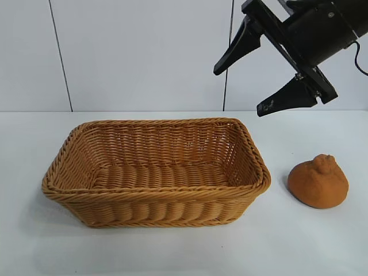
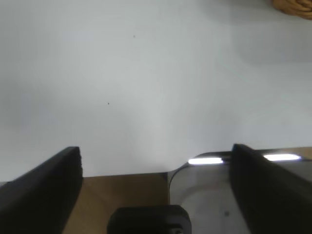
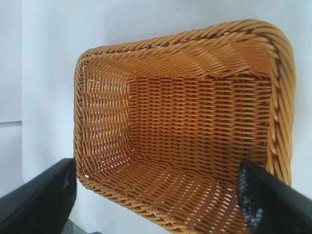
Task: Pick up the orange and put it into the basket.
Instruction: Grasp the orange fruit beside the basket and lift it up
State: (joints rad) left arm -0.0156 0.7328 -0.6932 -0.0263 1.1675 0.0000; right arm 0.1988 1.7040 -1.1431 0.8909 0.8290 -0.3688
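- The dull-orange, knobbed, rough-skinned orange (image 1: 318, 181) lies on the white table (image 1: 322, 241), just beside the tan woven wicker basket (image 1: 155, 198).
- The right gripper (image 1: 261, 72) hangs above both, jaws spread, empty.
- The left gripper (image 2: 156, 180) is spread, empty.

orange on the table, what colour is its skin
Dull matte orange, close to the basket's tan-orange; seen best in the exterior view.

The basket (image 1: 155, 172) is woven from thin tan-orange strips with a braided rim, a little shiny, and bumpy to look at. The orange (image 1: 318, 181) has dull, rough skin with a knobbly top. The tabletop (image 1: 172, 247) is white, smooth and matt. The right gripper (image 1: 265, 75) looks like black, matt plastic. The left gripper (image 2: 156, 195) is black and dull too.
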